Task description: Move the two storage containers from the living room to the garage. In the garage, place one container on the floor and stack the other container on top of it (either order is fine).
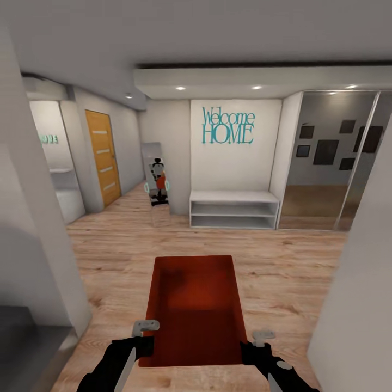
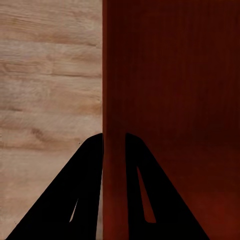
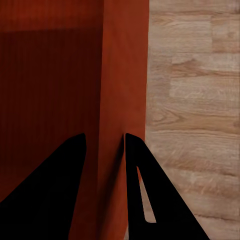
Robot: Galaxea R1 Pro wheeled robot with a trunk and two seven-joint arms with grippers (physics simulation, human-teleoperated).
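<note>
One rust-red storage container point(image 1: 196, 305) hangs open-top over light wood planks, held between both arms in the head view. My left gripper point(image 1: 145, 338) is shut on its left wall, and my right gripper point(image 1: 257, 343) is shut on its right wall. In the left wrist view the left gripper point(image 2: 114, 139) straddles the thin wall of the container point(image 2: 175, 100), one finger inside and one outside. The right wrist view has my right gripper point(image 3: 104, 139) clamped the same way on the container's point(image 3: 50, 90) wall. The garage is out of view.
I am in an entry hall with a wood plank floor point(image 1: 109, 256). Ahead stand a white shelf bench point(image 1: 234, 209) under a "Welcome HOME" sign point(image 1: 227, 126), a leaning mirror point(image 1: 158, 185), a wooden door point(image 1: 102, 158) and mirrored sliding doors point(image 1: 332, 163). White walls point(image 1: 32, 245) flank both sides.
</note>
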